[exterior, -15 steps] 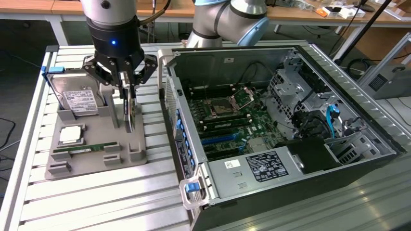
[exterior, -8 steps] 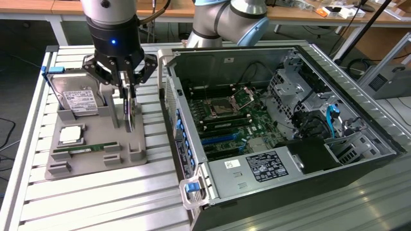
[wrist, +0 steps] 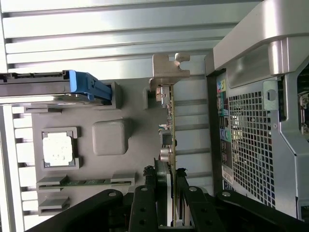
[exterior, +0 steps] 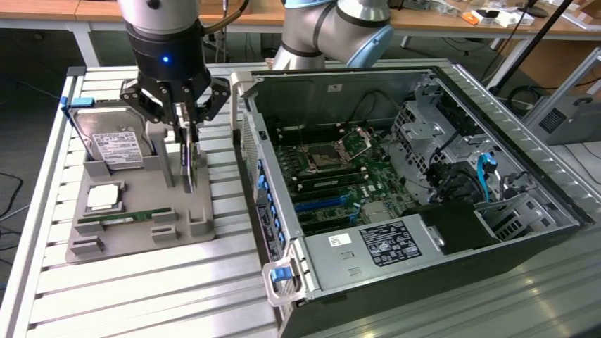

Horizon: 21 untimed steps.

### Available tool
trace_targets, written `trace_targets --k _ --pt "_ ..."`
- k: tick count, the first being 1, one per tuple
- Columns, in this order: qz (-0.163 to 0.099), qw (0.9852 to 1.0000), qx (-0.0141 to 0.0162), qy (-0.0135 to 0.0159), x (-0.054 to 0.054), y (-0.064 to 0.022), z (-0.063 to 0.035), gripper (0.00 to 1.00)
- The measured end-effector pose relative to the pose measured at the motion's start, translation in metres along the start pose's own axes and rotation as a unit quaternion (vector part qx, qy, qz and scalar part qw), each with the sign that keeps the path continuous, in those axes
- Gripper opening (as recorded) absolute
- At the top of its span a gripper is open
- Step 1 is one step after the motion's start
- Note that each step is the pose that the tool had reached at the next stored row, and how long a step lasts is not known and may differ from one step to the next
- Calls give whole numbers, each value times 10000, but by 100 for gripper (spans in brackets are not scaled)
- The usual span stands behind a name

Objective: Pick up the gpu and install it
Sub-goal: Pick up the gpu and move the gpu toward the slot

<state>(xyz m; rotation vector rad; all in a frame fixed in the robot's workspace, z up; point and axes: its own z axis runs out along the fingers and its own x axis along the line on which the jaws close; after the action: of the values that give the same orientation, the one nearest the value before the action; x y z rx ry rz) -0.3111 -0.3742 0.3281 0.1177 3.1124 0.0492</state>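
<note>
Slatted metal surface (exterior: pixel 141 296) carries a grey fixture tray (exterior: pixel 131 239) beside the open computer case (exterior: pixel 526 134), with a narrow strip of bare slats between the tray edge and the case wall. The arm (exterior: pixel 165 35) stands vertical over the tray, wrist pointing straight down. The pincer (exterior: pixel 186 130) pinches the upper edge of the gpu (exterior: pixel 191 169), which stands upright on edge at the tray, between the hard drive (exterior: pixel 112 141) and the case.
</note>
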Motion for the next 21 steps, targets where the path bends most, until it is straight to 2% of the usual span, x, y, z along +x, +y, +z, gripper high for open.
trace_targets --k 21 --pt "0 10000 0 0 -1 2 -52 27"
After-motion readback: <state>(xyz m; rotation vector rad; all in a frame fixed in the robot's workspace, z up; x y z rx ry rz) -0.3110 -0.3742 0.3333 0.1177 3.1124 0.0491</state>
